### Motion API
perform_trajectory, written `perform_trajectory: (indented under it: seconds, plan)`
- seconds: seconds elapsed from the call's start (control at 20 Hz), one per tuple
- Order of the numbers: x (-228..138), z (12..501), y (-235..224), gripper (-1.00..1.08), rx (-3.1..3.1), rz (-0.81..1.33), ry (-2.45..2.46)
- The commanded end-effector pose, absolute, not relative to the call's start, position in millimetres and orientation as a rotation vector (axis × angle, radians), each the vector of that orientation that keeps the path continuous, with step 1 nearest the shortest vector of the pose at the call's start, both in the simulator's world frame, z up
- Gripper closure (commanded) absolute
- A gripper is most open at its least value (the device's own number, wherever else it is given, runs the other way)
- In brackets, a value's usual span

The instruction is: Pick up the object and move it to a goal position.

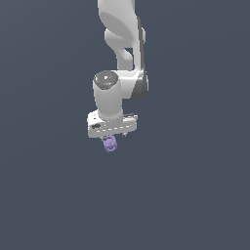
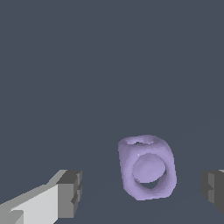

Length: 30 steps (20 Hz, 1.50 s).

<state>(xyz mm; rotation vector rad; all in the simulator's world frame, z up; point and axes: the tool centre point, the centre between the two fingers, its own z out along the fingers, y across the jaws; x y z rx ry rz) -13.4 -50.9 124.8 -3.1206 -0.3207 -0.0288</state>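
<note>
My gripper [image 1: 111, 137] body covers the fingertips and the top of the purple lump [image 1: 110, 144] from outside; my wrist picture cuts off one finger [image 2: 215, 189] at the edge.

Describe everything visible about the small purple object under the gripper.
The purple object is a pale lilac, matte, blocky lump with rounded corners, pierced by round openings: a ring-like hole on its upper face and a larger one on the side showing a rounded core. It sits slightly tilted between the open jaws of the gripper, clear gaps on both sides. In the exterior view it shows just below the white hand.
</note>
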Motion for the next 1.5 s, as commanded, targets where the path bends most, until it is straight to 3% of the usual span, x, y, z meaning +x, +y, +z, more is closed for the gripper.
perform_trajectory:
  seconds: [0.0, 0.9, 1.45]
  plan:
    - [-18, 114, -59, -0.92, -3.116, -0.021, -0.381]
    - [-31, 85, -78, -0.92, -3.1, 0.0, -0.508]
    - [-32, 42, -78, -0.92, -3.099, 0.0, -0.514]
